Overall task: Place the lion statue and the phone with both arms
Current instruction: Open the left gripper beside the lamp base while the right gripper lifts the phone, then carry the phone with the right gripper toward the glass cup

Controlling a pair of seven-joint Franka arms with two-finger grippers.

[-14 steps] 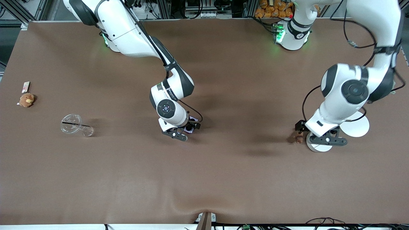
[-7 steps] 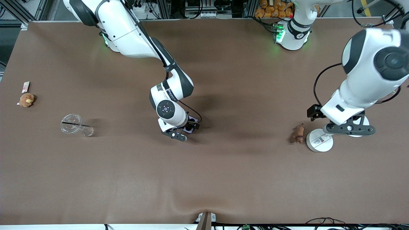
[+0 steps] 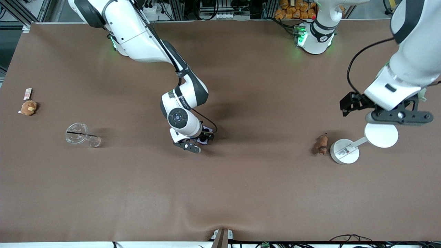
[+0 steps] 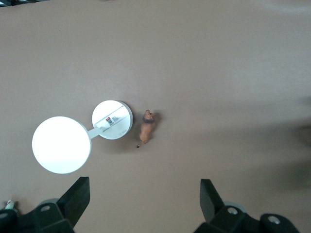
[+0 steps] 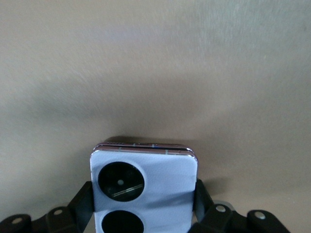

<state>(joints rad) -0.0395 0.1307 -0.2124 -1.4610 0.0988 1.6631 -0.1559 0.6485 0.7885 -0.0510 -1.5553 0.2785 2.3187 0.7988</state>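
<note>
Left gripper (image 3: 398,116) hangs empty over the white two-disc stand (image 3: 345,152), fingers (image 4: 77,196) spread wide. The tiny reddish-brown lion statue (image 3: 321,144) lies on the brown table (image 3: 241,193) just beside that stand, toward the right arm's end. Right gripper (image 3: 193,143) sits low at mid-table, fingers (image 5: 86,201) pinching the lavender folded flip phone (image 5: 145,187) with its two black round lenses.

phone (image 5: 144,191): lower part cut by right wrist frame edge; front view mostly hidden under right gripper (image 3: 193,143) | left gripper (image 4: 144,204): only fingertips in frame | lion statue (image 3: 321,144): too small for detail
</note>
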